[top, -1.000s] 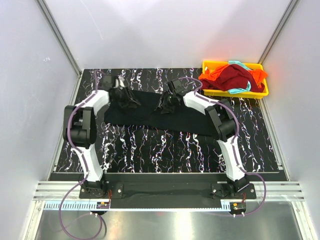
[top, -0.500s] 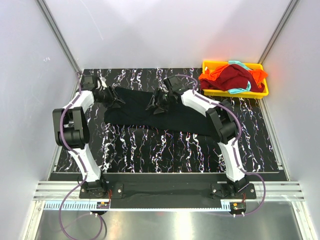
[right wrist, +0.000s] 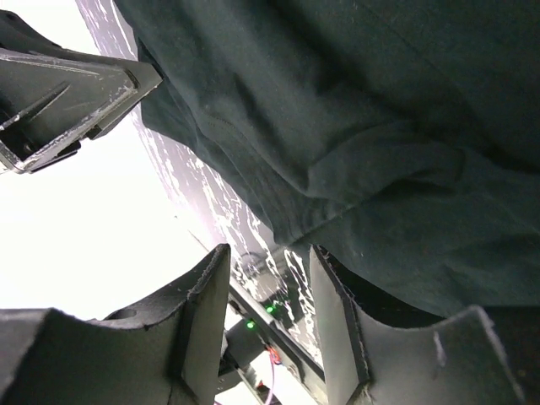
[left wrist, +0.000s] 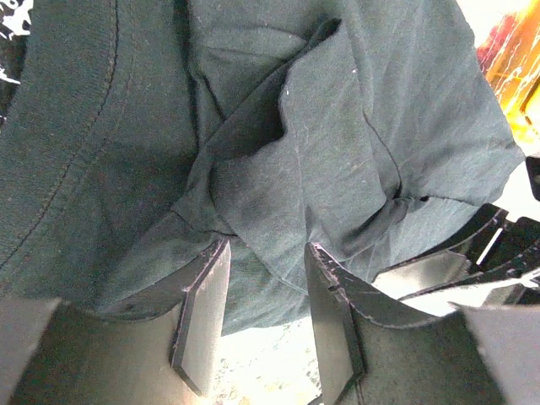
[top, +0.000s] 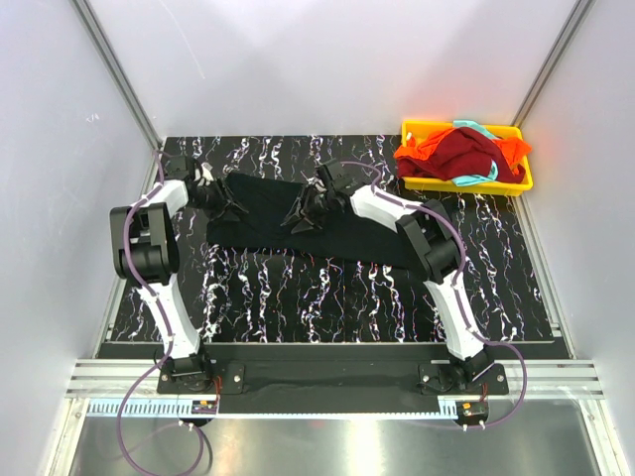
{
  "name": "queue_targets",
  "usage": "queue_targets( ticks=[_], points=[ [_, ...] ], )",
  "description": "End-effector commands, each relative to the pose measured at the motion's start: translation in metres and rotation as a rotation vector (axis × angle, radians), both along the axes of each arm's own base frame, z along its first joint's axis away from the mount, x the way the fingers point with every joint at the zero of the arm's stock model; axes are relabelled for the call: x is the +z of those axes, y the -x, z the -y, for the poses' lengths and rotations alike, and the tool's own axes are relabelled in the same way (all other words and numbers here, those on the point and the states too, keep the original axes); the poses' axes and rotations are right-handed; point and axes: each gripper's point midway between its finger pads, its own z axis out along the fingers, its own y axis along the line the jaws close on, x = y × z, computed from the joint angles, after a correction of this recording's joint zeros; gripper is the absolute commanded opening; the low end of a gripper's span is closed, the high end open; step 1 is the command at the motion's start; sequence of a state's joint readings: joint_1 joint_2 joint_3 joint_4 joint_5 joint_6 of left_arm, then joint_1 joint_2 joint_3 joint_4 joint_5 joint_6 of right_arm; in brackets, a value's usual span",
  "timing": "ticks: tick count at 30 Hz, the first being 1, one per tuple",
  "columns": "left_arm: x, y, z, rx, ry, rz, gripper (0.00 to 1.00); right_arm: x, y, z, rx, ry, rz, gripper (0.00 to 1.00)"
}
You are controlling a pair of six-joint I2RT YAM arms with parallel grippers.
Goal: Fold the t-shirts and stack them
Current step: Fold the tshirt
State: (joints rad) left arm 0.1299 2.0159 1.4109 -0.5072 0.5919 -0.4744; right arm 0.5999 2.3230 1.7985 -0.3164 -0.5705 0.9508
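On the black marbled counter [top: 327, 297], the black t-shirt [top: 357, 233] lies crosswise, its long axis running from the left gripper [top: 230, 206] past the right gripper [top: 295, 218]. A fold sits between the left gripper's parted fingers, though I cannot tell whether it is pinched. The right gripper is spread and empty, with cloth just beside it.

No legible writing anywhere.
The black t-shirt [top: 266, 213], the yellow tray [top: 421, 125] at the far right corner and the marbled table [top: 298, 290] carry no readable letters, numbers or logos.
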Motion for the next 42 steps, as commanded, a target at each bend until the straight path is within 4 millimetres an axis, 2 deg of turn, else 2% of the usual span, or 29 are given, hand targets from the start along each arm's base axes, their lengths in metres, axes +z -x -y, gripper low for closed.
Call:
queue_targets(
  ticks=[1,7,17,21,28,32,33,37,42],
  points=[
    [0.007,-0.016,-0.004,-0.004,-0.010,0.043,0.46,0.007,0.004,-0.018,0.009,-0.067,-0.011,0.49],
    [-0.001,-0.021,-0.008,0.006,-0.035,0.030,0.45,-0.012,0.008,-0.025,-0.018,-0.073,-0.081,0.49],
    [-0.005,-0.029,-0.010,0.011,-0.030,0.025,0.45,-0.021,0.016,-0.037,-0.026,-0.076,-0.116,0.49],
    [-0.006,-0.032,-0.008,0.009,-0.021,0.024,0.39,-0.023,0.013,-0.041,-0.032,-0.085,-0.131,0.47],
    [-0.001,-0.032,-0.009,0.011,-0.023,0.034,0.19,-0.026,0.008,-0.042,-0.043,-0.083,-0.127,0.33],
    [0.007,-0.032,-0.009,0.016,-0.026,0.048,0.08,-0.019,0.006,-0.040,-0.043,-0.083,-0.102,0.23],
    [0.009,-0.031,-0.009,0.016,-0.028,0.053,0.07,-0.018,0.005,-0.040,-0.040,-0.084,-0.095,0.14],
    [0.017,-0.031,-0.009,0.026,-0.026,0.063,0.01,-0.010,-0.001,-0.035,-0.036,-0.088,-0.064,0.01],
    [0.030,-0.033,-0.007,0.037,-0.020,0.084,0.00,-0.003,-0.009,-0.024,-0.029,-0.087,-0.023,0.00]
  ],
)
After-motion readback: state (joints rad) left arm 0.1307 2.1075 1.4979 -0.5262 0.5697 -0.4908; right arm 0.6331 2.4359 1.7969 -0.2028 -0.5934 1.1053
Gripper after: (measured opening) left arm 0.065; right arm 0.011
